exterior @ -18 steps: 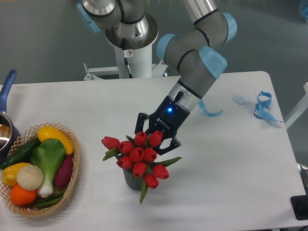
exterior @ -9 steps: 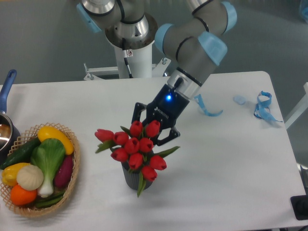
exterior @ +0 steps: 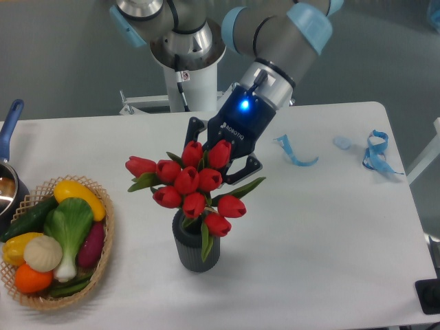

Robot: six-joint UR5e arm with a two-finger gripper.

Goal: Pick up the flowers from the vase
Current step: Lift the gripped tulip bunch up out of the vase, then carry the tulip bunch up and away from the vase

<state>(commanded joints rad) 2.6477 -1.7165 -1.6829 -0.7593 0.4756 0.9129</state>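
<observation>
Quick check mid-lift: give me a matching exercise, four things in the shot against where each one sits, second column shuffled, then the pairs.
Things:
1. flowers
2. vase
3. wicker basket
4. blue ribbon

Places:
A. left edge of the table, full of vegetables
B. right side of the table, lying flat
C. at the pincer, raised over the vase mouth
D. standing upright at the table's middle front

Pairs: 1-C, 2-D, 3-A, 4-B
</observation>
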